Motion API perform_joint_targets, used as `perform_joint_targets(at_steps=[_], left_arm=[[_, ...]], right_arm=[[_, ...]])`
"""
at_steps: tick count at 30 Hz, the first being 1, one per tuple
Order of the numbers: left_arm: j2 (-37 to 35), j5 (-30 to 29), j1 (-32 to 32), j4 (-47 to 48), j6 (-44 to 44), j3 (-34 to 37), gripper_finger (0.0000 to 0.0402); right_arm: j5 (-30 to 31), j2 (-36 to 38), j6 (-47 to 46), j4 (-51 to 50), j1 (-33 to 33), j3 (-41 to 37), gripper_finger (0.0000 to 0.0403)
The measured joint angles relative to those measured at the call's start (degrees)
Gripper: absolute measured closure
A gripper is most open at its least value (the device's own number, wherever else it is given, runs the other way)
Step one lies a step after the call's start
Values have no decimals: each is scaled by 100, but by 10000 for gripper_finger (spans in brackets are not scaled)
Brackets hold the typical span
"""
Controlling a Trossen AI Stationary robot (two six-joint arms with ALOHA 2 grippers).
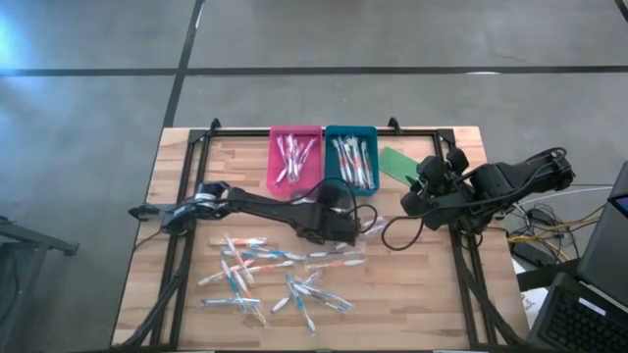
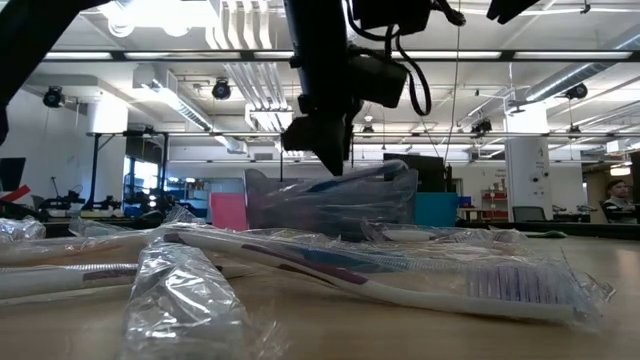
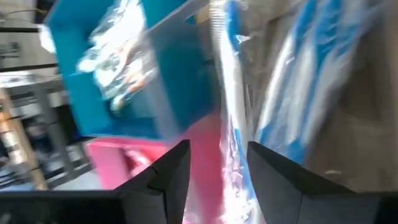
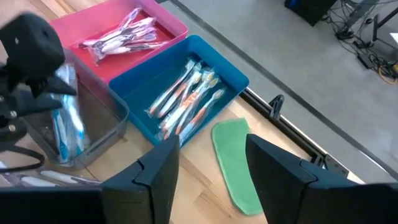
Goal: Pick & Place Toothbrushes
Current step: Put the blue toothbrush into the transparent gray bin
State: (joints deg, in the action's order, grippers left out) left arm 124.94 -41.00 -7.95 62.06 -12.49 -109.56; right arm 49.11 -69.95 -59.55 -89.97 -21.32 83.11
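Dozens of toothbrushes [image 1: 257,275] lie scattered at six o'clock on the tabletop [image 1: 412,304], light, stiff, crinkly-wrapped and likely slippery, best pinched mid-handle by the left gripper [image 1: 365,227] or right gripper [image 1: 404,204], both open and empty.

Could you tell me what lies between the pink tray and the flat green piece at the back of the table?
The blue tray, holding wrapped toothbrushes, sits between the pink tray and the green piece, as the high view shows.
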Motion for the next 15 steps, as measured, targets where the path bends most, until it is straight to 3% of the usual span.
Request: perform_joint_targets(at_steps=[4, 15], left_arm=[[-190, -143, 1, 109, 34, -2, 237], [-873, 133, 10, 553, 313, -2, 236]], right_arm=[[-14, 0, 25, 0, -4, -1, 231], [-25, 0, 22, -1, -4, -9, 209]])
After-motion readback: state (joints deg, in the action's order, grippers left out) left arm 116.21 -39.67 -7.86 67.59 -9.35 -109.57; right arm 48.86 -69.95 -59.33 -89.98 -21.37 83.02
